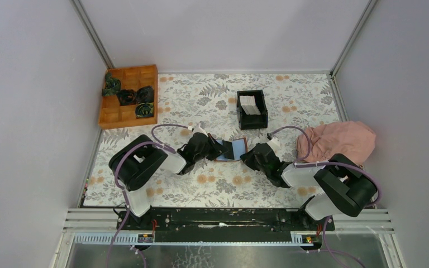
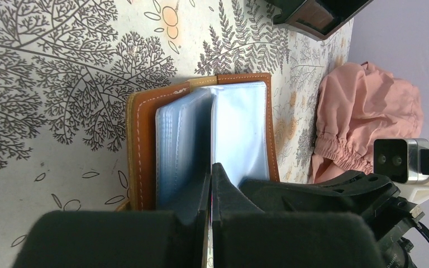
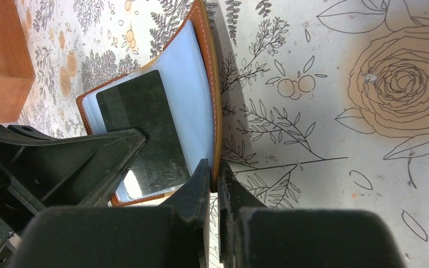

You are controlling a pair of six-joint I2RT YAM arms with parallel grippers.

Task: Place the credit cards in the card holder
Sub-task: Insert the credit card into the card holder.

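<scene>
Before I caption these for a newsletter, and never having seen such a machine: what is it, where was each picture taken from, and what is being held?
These are two robot arms bolted at the table's near edge. The wide picture looks down from above; the other two come from cameras on each wrist. Between the arms lies an open card holder, brown leather with clear plastic sleeves. The left gripper has its jaws shut on a sleeve; the right gripper pinches the leather cover's edge. On the flowered table also stand a black box holding the pale credit cards, an orange wooden tray and a pink cloth.
</scene>
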